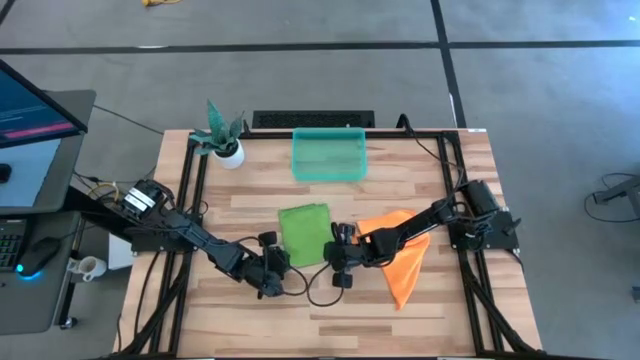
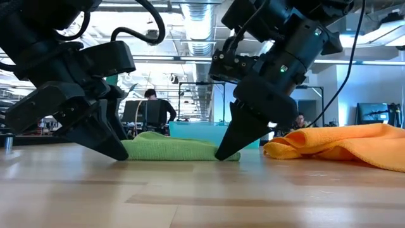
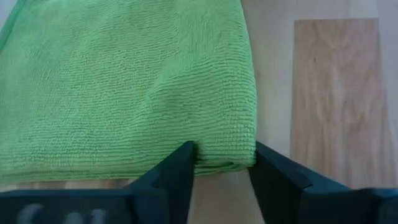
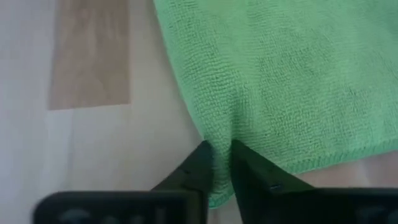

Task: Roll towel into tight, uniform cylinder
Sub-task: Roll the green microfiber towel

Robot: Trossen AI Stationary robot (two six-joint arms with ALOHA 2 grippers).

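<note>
Green towel (image 1: 305,233) lies flat and folded on the table (image 1: 420,310), roughly mid-table, a bit toward the front edge. Not rolled yet.

Left gripper (image 3: 224,163) sits at the towel's front edge, at the corner nearer the left arm. Fingers (image 3: 175,174) are partly closed and straddle that corner: the folded edge sits between the two tips, cloth touching both. Looks like a pinch on the hem, not a wide clamp.

Right gripper (image 4: 219,163) is at the front edge too, at the opposite corner. Its fingers (image 4: 252,168) are nearly together, with a small bunch of cloth squeezed up between them. That one is clearly grasping the towel.

Low view: both grippers are down at table level, tips on the wood at either end of the towel (image 2: 177,149), angled in toward it.

Orange cloth (image 1: 400,262) is crumpled under the right arm, toward the table's right edge, just beside the green towel but not touching it as far as I can see. Teal tray (image 1: 328,155) is near the back edge; small potted plant (image 1: 224,135) at the back-left corner. A person (image 2: 152,109) shows in the room behind.
</note>
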